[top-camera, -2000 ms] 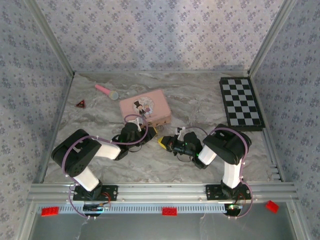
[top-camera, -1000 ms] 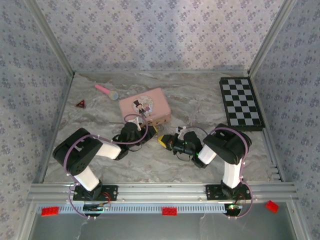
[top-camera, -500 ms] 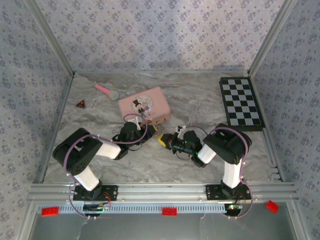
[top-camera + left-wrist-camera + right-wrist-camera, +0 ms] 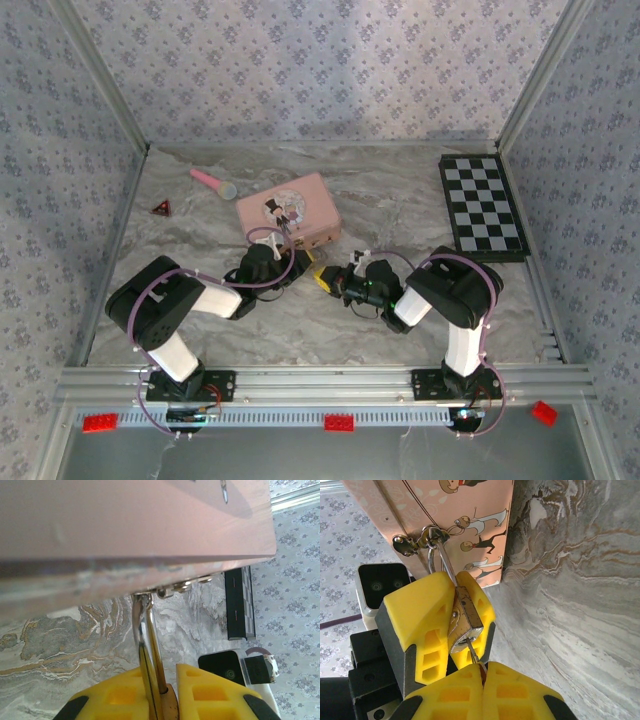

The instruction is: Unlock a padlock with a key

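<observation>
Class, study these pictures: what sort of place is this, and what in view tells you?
Most likely a robotics test cell, not a home: two black-and-white robot arms bolted to an aluminium rail, wallpapered panel walls boxing in a marbled tabletop, and stray props like a pink picture tin.

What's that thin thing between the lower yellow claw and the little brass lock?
The key: in the right wrist view its thin shaft runs from the shut right gripper up to the underside of the padlock.
</observation>
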Motion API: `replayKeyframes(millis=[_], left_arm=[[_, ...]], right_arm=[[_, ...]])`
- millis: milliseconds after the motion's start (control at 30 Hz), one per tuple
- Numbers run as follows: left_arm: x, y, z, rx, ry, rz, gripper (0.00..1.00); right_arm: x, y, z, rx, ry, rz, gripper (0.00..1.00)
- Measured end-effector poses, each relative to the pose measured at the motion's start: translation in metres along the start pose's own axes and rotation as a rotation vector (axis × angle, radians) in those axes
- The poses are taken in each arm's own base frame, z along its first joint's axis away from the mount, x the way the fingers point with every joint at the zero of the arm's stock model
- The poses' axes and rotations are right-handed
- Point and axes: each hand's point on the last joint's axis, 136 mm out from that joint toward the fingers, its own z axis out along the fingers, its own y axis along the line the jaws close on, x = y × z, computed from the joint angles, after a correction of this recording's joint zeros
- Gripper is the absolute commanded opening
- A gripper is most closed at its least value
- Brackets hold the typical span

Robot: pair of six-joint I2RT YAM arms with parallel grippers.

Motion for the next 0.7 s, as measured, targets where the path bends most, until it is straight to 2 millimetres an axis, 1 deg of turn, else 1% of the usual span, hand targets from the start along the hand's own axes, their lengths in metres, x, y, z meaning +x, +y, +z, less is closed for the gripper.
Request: replayKeyframes(millis=[700], left_arm=[[0.0002,-0.0001,0.0007,-0.003,-0.010,-0.002,0.05]], right_arm=[[-0.0023,0.0005,0.0022,0.002,0.004,0.002,0.00]])
